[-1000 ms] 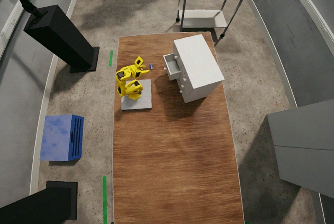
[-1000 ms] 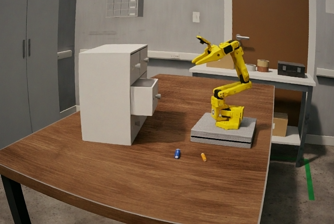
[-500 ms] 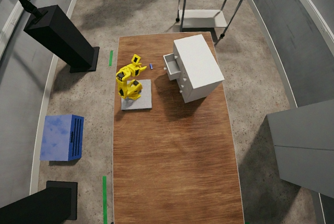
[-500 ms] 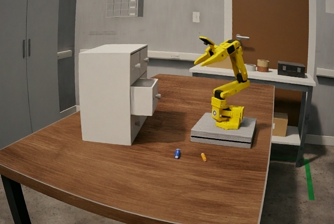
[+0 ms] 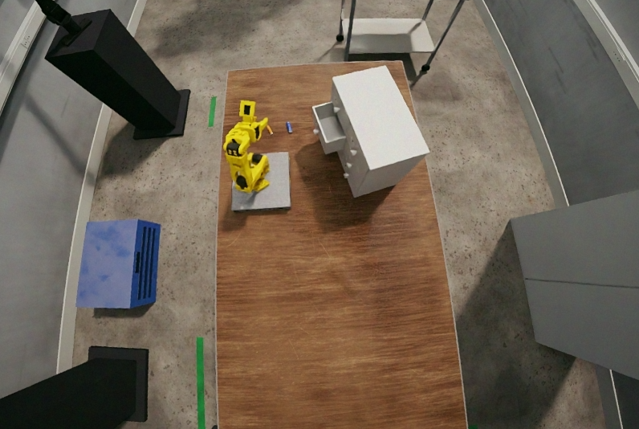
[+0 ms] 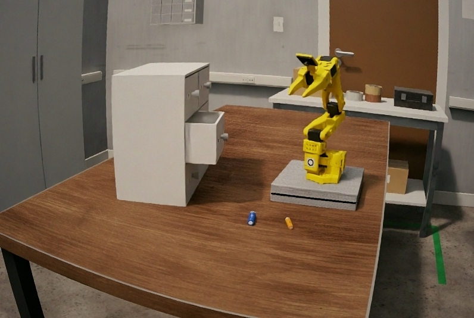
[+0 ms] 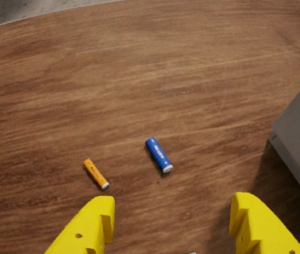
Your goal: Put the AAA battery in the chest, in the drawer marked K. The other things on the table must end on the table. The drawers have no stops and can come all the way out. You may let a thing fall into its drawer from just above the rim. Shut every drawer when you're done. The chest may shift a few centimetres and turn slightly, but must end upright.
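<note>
While the yellow arm (image 6: 323, 122) stands folded high above its grey foam base (image 6: 354, 192), its gripper (image 6: 306, 80) hangs in the air with the jaws parted and nothing between them; in the wrist view the two yellow fingers frame bare wood and the edge of the base.

Going left to right in the wrist view, a thin orange battery (image 7: 95, 174) lies flat on the wooden table (image 7: 151, 72), its pale tip pointing toward the camera. Near it, to the right, lies a thicker blue battery (image 7: 159, 154), also flat, angled much the same way. The two are apart, not touching. Which of them is the AAA cell cannot be read from labels; the orange one is the slimmer. Both rest on the table off to one side of the arm's base, well outside any drawer.

Further right stands the white chest (image 6: 149, 134), upright, only its corner showing in the wrist view. In the exterior view one drawer (image 6: 203, 136) in its middle row is pulled partway out, its knob facing the arm, and its inside looks bare from the top view. The other drawers sit flush. The mark on the open drawer is too small to read.
</note>
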`<state>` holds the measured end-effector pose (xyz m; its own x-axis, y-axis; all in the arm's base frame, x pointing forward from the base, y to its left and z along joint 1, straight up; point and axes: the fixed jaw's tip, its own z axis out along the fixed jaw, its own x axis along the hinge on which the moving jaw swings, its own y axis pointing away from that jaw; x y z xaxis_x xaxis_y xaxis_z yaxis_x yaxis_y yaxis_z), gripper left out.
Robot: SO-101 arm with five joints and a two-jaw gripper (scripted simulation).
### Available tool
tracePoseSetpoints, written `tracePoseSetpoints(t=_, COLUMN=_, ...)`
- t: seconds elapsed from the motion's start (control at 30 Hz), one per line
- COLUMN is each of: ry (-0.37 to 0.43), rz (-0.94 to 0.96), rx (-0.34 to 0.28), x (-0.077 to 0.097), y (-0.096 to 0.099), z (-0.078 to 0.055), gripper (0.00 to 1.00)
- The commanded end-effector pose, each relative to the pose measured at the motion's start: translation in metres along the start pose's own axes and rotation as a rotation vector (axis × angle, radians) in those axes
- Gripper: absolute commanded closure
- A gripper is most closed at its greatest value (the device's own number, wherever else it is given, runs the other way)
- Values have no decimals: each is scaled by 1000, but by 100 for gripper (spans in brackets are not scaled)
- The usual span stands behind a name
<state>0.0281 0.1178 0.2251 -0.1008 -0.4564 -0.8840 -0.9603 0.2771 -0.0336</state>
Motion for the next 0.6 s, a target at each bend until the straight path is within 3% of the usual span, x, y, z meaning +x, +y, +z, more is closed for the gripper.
tracePoseSetpoints(t=0.0, ry=2, rz=-61, rx=-129, x=0, y=18, z=-2, gripper=81)
tracePoseSetpoints(t=0.1, ry=-1, rz=-103, rx=-208, x=1, y=28, z=-4, gripper=81)
tracePoseSetpoints(t=0.57, ry=-1, rz=-103, rx=-208, x=1, y=28, z=-4, gripper=81)
